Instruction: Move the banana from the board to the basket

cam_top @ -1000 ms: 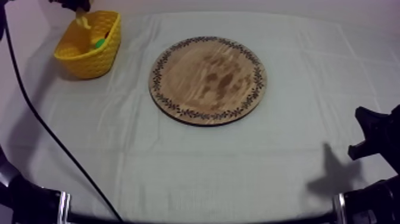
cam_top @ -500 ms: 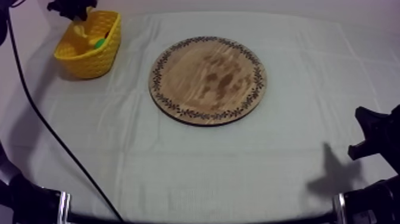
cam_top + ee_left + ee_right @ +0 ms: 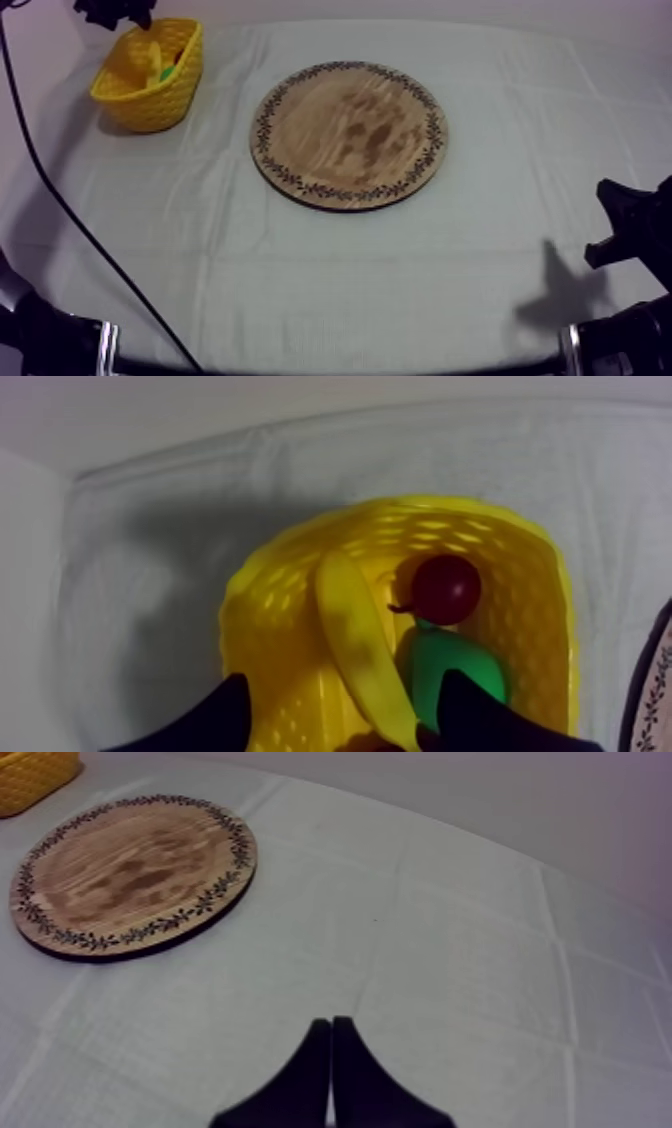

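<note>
The banana [image 3: 360, 646] lies slanted inside the yellow basket [image 3: 270, 636], next to a small red fruit [image 3: 446, 588] and a green pear [image 3: 455, 671]. My left gripper [image 3: 340, 726] hangs open above the basket, its two black fingers [image 3: 215, 721] spread apart and holding nothing. Seen from above, the basket [image 3: 150, 95] stands at the far left with the banana [image 3: 153, 60] in it and the left gripper [image 3: 115, 12] just behind it. The round wooden board [image 3: 349, 134] is bare. My right gripper [image 3: 331, 1072] is shut on nothing, low at the table's right side.
The board [image 3: 130, 872] with its patterned rim lies mid-table, well away from the right gripper [image 3: 625, 225]. A corner of the basket [image 3: 35, 772] shows beyond the board. Grey-white cloth [image 3: 350, 280] covers the table.
The banana, held over the basket a second ago, now lies inside it. My left gripper has let it go and stayed over the basket. The right arm has not moved.
</note>
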Robot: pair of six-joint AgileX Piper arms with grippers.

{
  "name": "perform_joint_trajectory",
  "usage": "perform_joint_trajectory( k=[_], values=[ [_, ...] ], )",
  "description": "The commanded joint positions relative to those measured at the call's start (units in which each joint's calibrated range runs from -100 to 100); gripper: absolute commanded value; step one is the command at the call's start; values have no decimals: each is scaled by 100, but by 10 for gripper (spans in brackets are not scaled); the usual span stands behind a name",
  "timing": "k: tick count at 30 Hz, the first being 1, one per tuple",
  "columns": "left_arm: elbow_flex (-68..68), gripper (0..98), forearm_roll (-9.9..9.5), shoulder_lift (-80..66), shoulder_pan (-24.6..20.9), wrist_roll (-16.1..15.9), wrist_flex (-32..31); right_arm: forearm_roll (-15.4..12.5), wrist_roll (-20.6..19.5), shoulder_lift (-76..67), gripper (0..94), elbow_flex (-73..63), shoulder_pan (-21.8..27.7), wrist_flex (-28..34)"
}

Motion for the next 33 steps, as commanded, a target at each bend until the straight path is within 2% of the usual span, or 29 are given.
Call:
perform_joint_trajectory(
  k=[1,5,9,16,18,24,33],
  values=[
    [46,665,0,-71,1,7,-27,0,10,0,3,-3,0,4],
    [203,545,-6,-371,-2,6,-105,0,10,0,3,-3,0,4],
    [418,385,-5,-877,-16,-11,-179,0,10,0,3,-3,0,4],
    [984,102,-26,-2132,-60,-64,-303,0,10,0,3,-3,0,4],
    [1258,51,-18,-2579,-92,-76,-382,0,10,0,3,-3,0,4],
    [2463,6,57,-4148,-220,-110,-808,0,10,0,3,-3,0,4],
    [4838,0,244,-6762,-417,-32,-2051,0,10,0,3,-3,0,4]
  ],
)
